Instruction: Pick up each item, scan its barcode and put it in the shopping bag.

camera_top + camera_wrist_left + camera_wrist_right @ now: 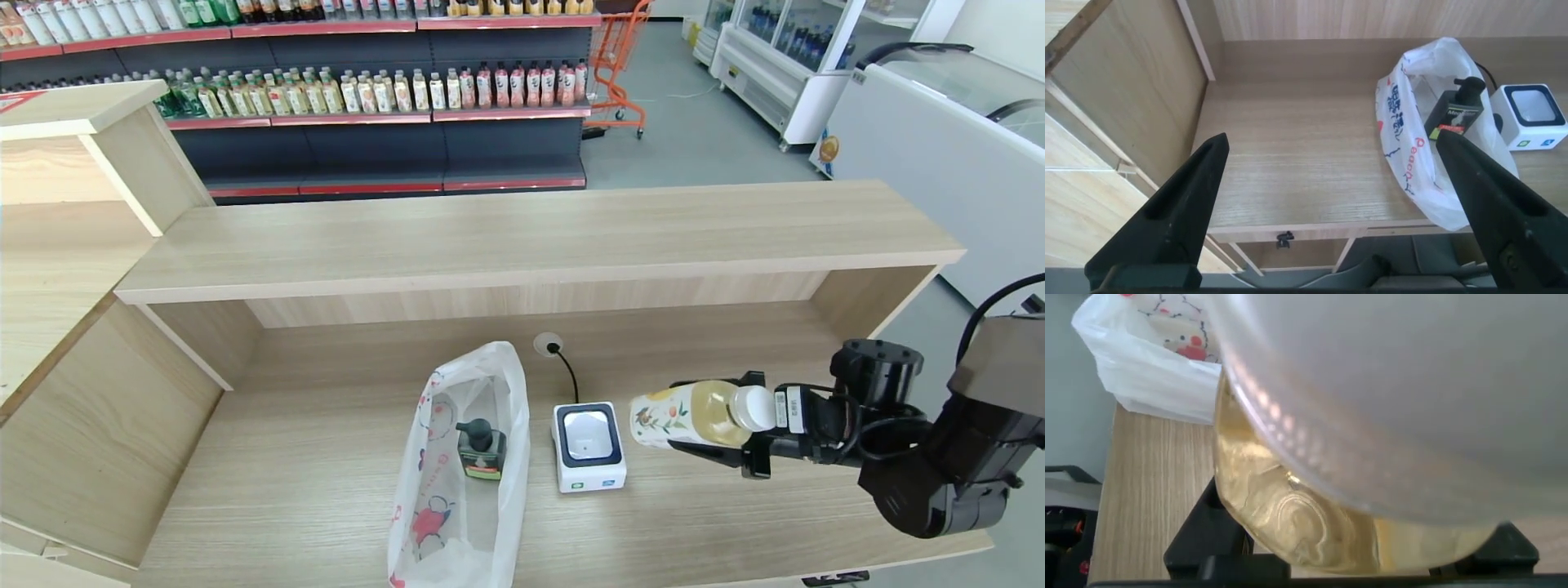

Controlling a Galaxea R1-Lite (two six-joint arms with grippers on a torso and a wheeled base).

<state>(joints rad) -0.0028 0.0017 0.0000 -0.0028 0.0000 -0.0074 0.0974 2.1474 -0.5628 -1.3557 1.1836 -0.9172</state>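
My right gripper (722,425) is shut on a bottle of yellow drink (694,414) with a white cap and a flower label. It holds the bottle sideways above the counter, just right of the white barcode scanner (588,445). Close up, the bottle (1315,506) sits between dark fingers (1200,547). The white plastic shopping bag (461,474) lies open left of the scanner, with a dark pump bottle (480,447) inside. My left gripper (1331,204) is open, held up in front of the counter's left part, with the bag (1421,139) and pump bottle (1458,108) beyond it.
A black cable (565,367) runs from the scanner to a round port at the counter's back. A raised wooden ledge (522,237) borders the back, and a wooden side wall (106,425) closes the left. Drink shelves (367,90) stand behind.
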